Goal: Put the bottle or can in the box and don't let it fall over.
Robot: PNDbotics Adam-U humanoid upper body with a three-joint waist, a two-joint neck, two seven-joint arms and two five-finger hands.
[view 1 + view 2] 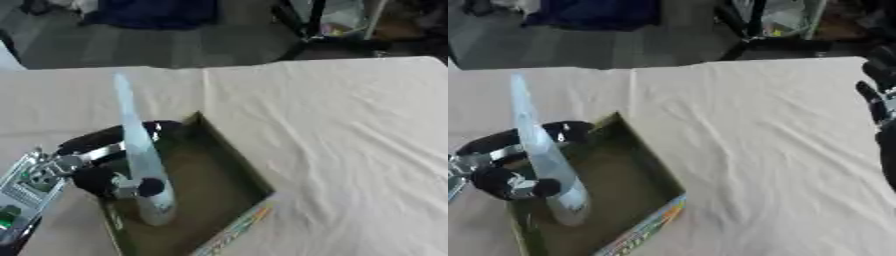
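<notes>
Left robot hand (118,182) open around bottle (140,155) low on its body, base inside box (223,165) at 7 o'clock on worktop (350,130), likely keeping it upright. Right robot hand (878,100) idle at 3 o'clock; fingers' state unclear.

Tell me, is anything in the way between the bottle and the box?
Nothing visible is. The left hand is open around the clear bottle, and its base is already down inside the open box. No other thing shows in the box.

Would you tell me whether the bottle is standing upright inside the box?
Nearly upright, tilted slightly: the bottle has its base inside the box, the left hand open round it.
</notes>
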